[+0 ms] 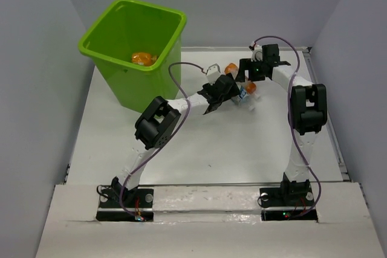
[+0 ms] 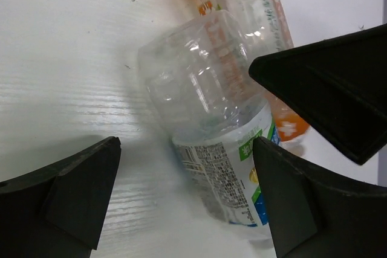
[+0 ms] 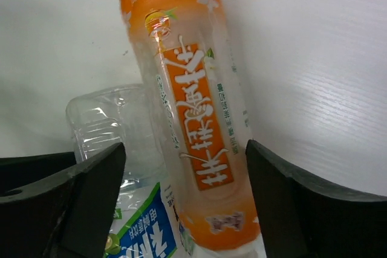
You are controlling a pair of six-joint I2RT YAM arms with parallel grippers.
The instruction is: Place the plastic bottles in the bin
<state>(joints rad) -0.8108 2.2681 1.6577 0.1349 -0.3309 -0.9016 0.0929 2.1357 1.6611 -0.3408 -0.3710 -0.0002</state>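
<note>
A clear bottle with a green-and-blue label (image 2: 217,149) lies on the white table between the open fingers of my left gripper (image 2: 186,149); the right finger is at its label. An orange-labelled bottle (image 3: 199,125) lies beside it, between the open fingers of my right gripper (image 3: 185,149). In the top view both bottles, the clear one (image 1: 248,89) and the orange one (image 1: 231,69), lie mid-table, with the left gripper (image 1: 234,91) and the right gripper (image 1: 247,72) over them. The lime-green bin (image 1: 138,86) stands at the back left with an orange-labelled bottle (image 1: 144,58) inside.
A black finger of the other gripper (image 2: 329,83) shows close above the clear bottle in the left wrist view. The two wrists are close together. A raised rail (image 1: 326,107) runs along the table's right side.
</note>
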